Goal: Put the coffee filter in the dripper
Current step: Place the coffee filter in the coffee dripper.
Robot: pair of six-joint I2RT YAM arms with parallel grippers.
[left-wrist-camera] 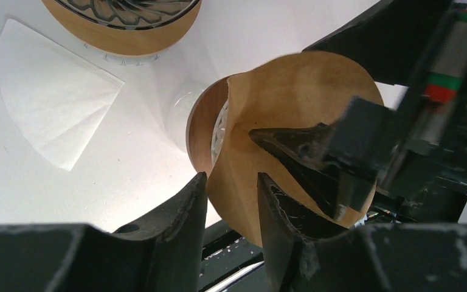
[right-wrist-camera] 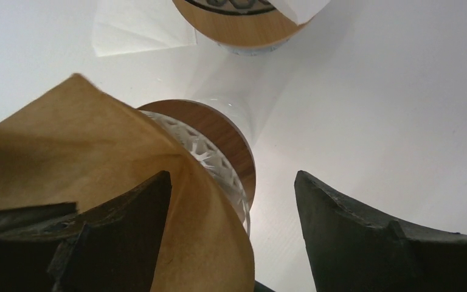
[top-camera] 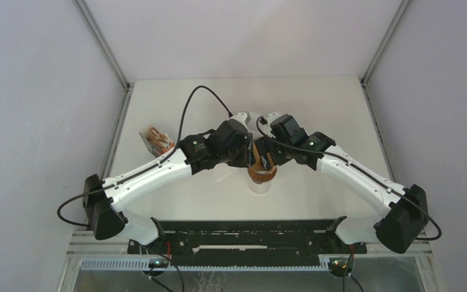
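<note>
Both arms (top-camera: 152, 170) have white curved link shells with black joint housings and black bases. A black cable (top-camera: 185, 115) loops from the left arm's wrist, another trails at each base. Small green lights glow near both wrists. The fingers (right-wrist-camera: 365, 237) are matte black, scuffed, perhaps rubber-padded.

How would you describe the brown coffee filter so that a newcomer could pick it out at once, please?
Find where the two arms meet at the table's centre; there stands the glass dripper with a wooden collar. The brown coffee filter is the tan paper cone over it, unlike the white filter lying flat nearby.
</note>
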